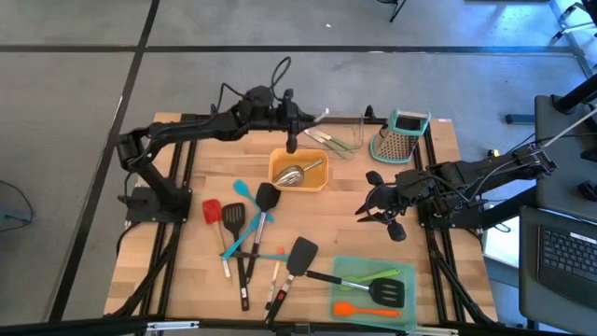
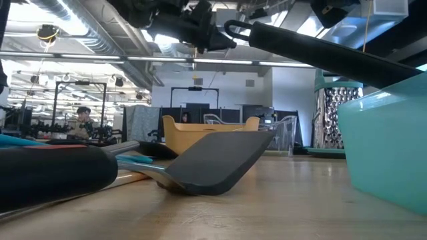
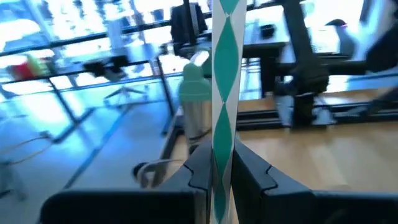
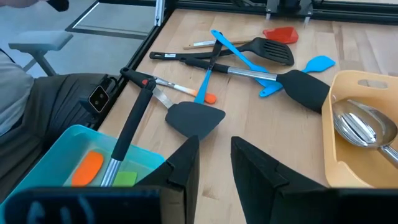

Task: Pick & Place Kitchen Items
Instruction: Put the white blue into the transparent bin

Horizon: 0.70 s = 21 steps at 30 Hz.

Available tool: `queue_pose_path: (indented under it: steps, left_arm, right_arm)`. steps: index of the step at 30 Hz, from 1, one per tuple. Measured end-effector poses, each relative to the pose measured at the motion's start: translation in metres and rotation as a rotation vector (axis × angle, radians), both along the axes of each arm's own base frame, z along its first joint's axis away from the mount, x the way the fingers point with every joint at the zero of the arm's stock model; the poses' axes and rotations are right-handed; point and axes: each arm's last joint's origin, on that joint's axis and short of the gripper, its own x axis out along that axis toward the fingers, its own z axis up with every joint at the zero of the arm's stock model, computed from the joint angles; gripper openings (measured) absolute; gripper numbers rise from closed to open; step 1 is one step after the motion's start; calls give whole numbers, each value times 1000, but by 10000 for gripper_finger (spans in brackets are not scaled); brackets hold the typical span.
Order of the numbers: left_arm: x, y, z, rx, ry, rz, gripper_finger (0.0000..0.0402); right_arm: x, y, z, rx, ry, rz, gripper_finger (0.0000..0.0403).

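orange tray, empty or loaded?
Loaded. The orange tray holds a steel scoop; the right wrist view shows the scoop's bowl inside its wall.

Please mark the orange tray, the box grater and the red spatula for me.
orange tray [image 1: 280, 179]: high view, on its left rim.
box grater [image 1: 399, 145]: high view, on its steel face below the teal top.
red spatula [image 1: 212, 210]: high view, on its red blade.

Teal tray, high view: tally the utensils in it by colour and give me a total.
Orange spatula: 1
Green utensil: 1
Black slotted turner, handle sticking out over the rim: 1
Total in the teal tray: 3
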Motion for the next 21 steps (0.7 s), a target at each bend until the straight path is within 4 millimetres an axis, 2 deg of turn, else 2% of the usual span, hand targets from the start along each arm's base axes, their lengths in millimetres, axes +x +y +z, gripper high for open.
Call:
queue_pose_path:
  steps: [5, 11, 13, 16, 19, 21]
  left_arm:
    - [6, 7, -7, -25, -54, -92, 27]
    - [7, 6, -7, -75, -72, -145, 27]
    - [8, 4, -7, -96, -69, -166, 27]
    - [10, -3, -8, -109, -62, -214, 27]
    - [14, -12, -9, -99, -44, -236, 27]
    - [16, -16, -10, -101, -36, -244, 27]
  right_arm:
    - [4, 1, 1, -15, -61, 19, 94]
    - [19, 7, -13, -89, -105, 56, 94]
    - [26, 5, -13, -141, -144, -34, 94]
    - [36, -3, -6, -238, -262, -298, 94]
    - [39, -13, 7, -305, -382, -578, 98]
    - [37, -18, 13, -362, -417, -668, 104]
